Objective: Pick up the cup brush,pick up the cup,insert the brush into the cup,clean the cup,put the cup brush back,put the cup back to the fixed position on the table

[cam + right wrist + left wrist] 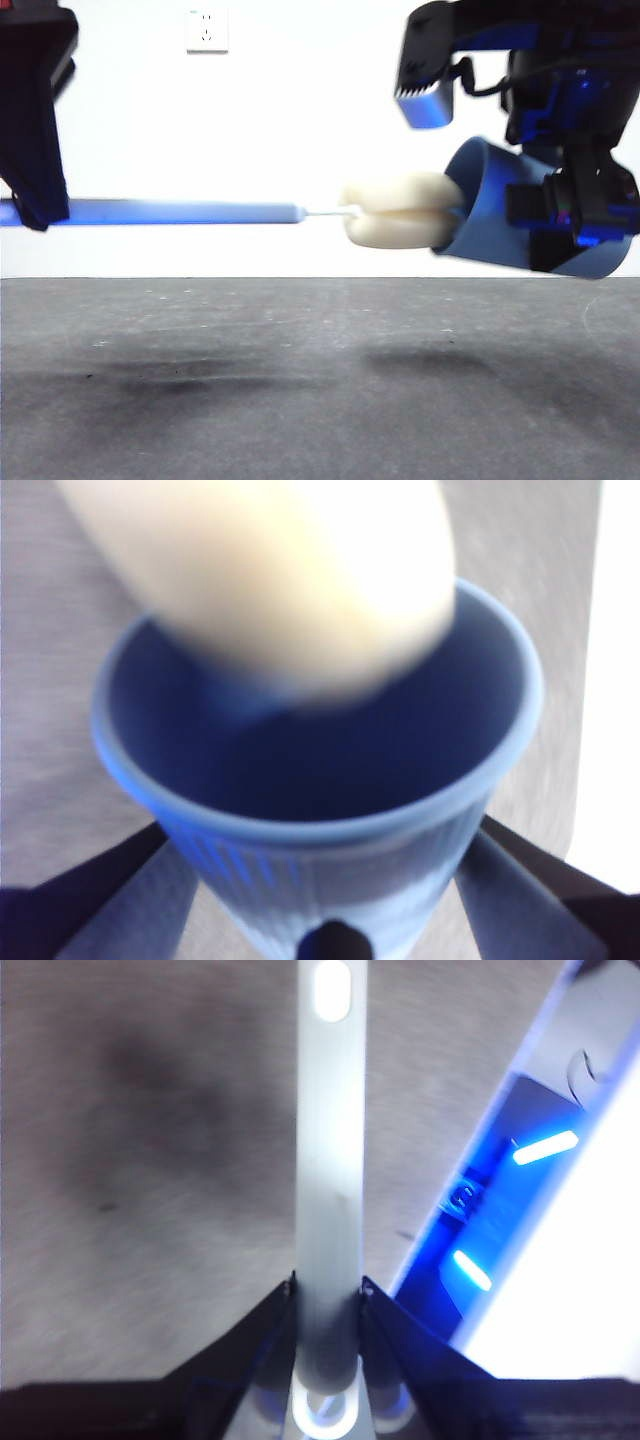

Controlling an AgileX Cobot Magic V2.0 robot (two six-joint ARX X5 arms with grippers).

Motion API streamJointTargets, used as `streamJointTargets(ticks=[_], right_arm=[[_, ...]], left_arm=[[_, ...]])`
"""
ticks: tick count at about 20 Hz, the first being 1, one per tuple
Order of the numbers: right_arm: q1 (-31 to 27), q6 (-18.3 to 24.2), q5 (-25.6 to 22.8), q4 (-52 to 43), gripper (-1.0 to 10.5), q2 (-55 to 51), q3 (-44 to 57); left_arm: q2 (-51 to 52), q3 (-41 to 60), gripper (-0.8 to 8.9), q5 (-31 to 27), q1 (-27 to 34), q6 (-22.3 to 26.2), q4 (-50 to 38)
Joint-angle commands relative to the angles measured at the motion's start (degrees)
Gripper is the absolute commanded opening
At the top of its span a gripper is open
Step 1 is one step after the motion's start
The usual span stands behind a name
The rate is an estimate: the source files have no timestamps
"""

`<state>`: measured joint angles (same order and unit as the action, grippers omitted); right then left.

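My left gripper (40, 205) is shut on the cup brush's grey handle (180, 212) and holds it level above the table, at the left of the front view. The handle also shows between the jaws in the left wrist view (330, 1160). The cream-yellow sponge head (400, 210) sits partly inside the mouth of the blue cup (500, 215). My right gripper (575, 225) is shut on the cup and holds it on its side in the air, mouth toward the brush. In the right wrist view the sponge (270, 570) covers only part of the cup's mouth (320, 820).
The dark grey table (300, 380) lies below both arms, with their shadows on it. A white wall with a socket (206, 30) stands behind. A blue-lit part of the robot base (500, 1210) shows in the left wrist view.
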<state>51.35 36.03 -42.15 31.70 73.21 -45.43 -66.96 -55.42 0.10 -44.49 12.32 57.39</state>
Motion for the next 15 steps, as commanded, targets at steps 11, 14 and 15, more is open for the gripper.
streamJointTargets(ticks=[11,14,15], right_arm=[[-9.8,-30.1,12.1,-4.3,-0.1,-17.6,-1.2],[-9.8,-36.5,19.4,-7.4,-0.1,-21.1,-1.2],[-9.8,-38.0,21.5,-8.2,-0.1,-21.9,-1.2]], left_arm=[[2.3,0.0,-0.09,-0.2,14.1,-24.0,-13.8],[-2.2,0.0,-0.09,-3.1,14.3,-29.3,-17.9],[-4.3,0.0,-0.09,-3.0,14.1,-30.6,-19.7]])
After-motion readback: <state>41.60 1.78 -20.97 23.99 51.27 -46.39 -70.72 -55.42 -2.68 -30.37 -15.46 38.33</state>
